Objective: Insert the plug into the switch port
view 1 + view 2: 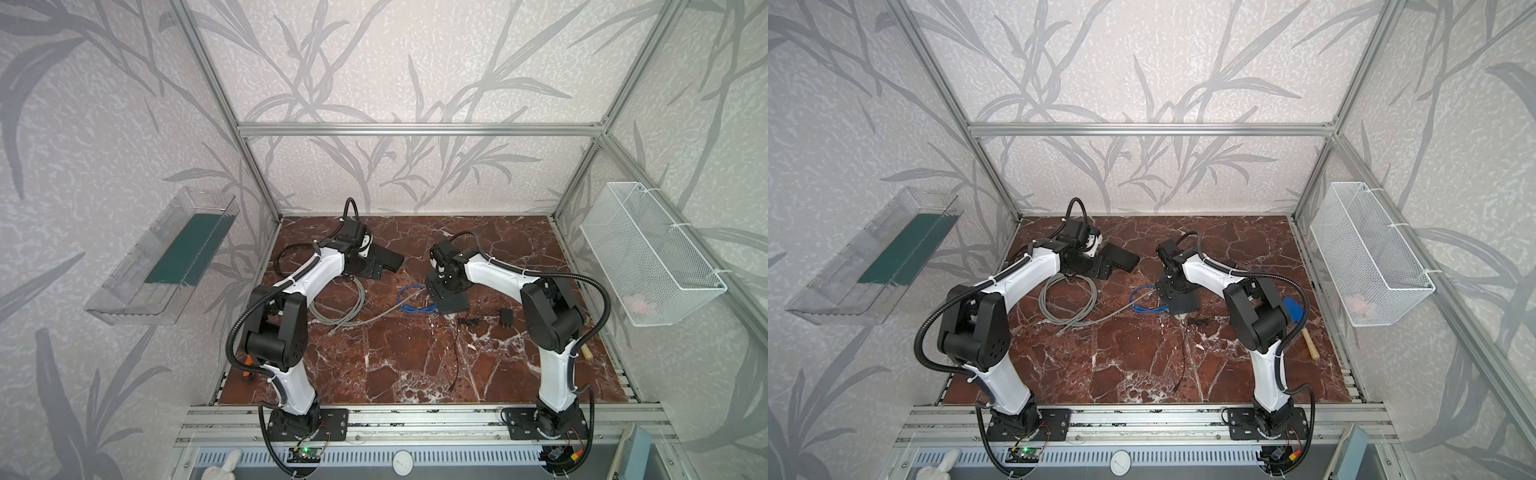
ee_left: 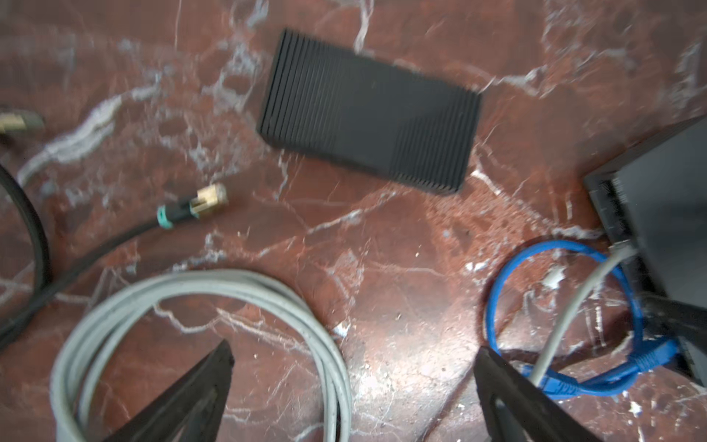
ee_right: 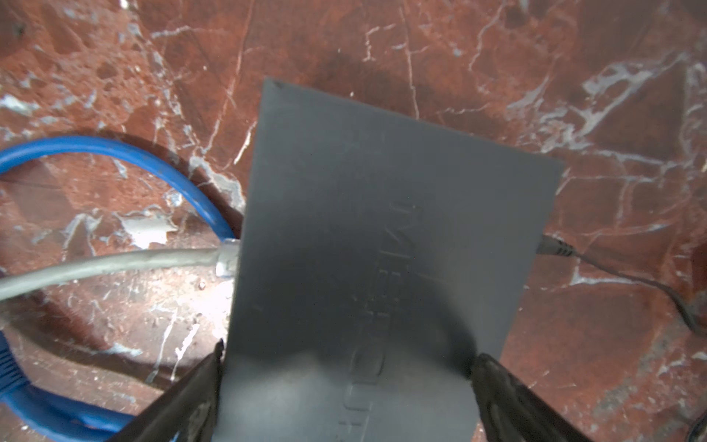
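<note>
The only writing I can spot is a line of raised lettering (image 3: 382, 306) pressed into the dark grey top of the switch (image 3: 421, 172), running along its length in the right wrist view. It looks like a brand name in capitals, perhaps starting with an M and an E, but it is too blurred to read for sure. The round white dial (image 1: 402, 461) below the bench's front edge is too small to read in both top views.
</note>
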Controlling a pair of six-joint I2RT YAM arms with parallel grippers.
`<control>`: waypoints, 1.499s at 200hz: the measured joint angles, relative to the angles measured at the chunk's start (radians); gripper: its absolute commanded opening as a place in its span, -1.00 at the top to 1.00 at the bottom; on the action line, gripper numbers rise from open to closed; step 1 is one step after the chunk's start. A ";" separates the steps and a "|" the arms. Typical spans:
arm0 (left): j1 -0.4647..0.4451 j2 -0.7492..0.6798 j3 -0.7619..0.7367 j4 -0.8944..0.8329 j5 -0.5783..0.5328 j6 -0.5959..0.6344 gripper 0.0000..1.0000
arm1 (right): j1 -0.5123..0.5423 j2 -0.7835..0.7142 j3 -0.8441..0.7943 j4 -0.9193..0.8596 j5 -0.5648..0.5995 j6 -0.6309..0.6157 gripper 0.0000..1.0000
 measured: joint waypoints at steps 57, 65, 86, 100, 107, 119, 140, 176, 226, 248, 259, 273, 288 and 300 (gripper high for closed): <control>0.000 -0.002 -0.109 0.014 0.002 -0.064 -0.62 | -0.039 0.010 0.017 0.008 -0.017 -0.056 -0.79; 0.000 -0.002 -0.122 0.015 0.010 -0.068 -0.58 | -0.060 0.014 0.023 0.008 -0.021 -0.065 -0.78; -0.003 -0.002 -0.150 0.011 0.031 -0.079 -0.52 | -0.122 0.036 0.055 0.009 -0.032 -0.084 -0.78; -0.007 -0.002 -0.164 0.010 0.047 -0.087 -0.48 | -0.154 0.061 0.092 0.007 -0.045 -0.089 -0.78; -0.010 -0.002 -0.169 0.009 0.058 -0.095 -0.45 | -0.166 0.076 0.116 0.006 -0.049 -0.094 -0.78; -0.014 -0.002 -0.177 0.008 0.078 -0.102 -0.40 | -0.176 0.104 0.158 0.004 -0.055 -0.106 -0.79; -0.024 -0.002 -0.180 0.006 0.111 -0.114 -0.31 | -0.183 0.154 0.236 -0.012 -0.058 -0.134 -0.79; -0.041 0.001 -0.198 0.011 0.208 -0.133 -0.20 | -0.194 0.209 0.333 -0.090 -0.051 -0.180 -0.80; -0.066 0.026 -0.200 0.004 0.379 -0.129 -0.15 | -0.230 0.261 0.415 -0.108 -0.049 -0.212 -0.81; -0.082 0.039 -0.196 -0.003 0.461 -0.127 -0.14 | -0.239 0.282 0.449 -0.113 -0.047 -0.223 -0.82; -0.093 0.046 -0.192 -0.010 0.500 -0.122 -0.14 | -0.241 0.294 0.467 -0.114 -0.047 -0.228 -0.83; -0.110 0.050 -0.186 -0.022 0.550 -0.115 -0.12 | -0.240 0.305 0.484 -0.117 -0.047 -0.233 -0.83; -0.126 0.050 -0.182 -0.031 0.615 -0.108 -0.06 | -0.241 0.309 0.492 -0.122 -0.048 -0.237 -0.84; -0.135 0.050 -0.177 -0.040 0.661 -0.095 0.02 | -0.241 0.311 0.494 -0.123 -0.048 -0.238 -0.84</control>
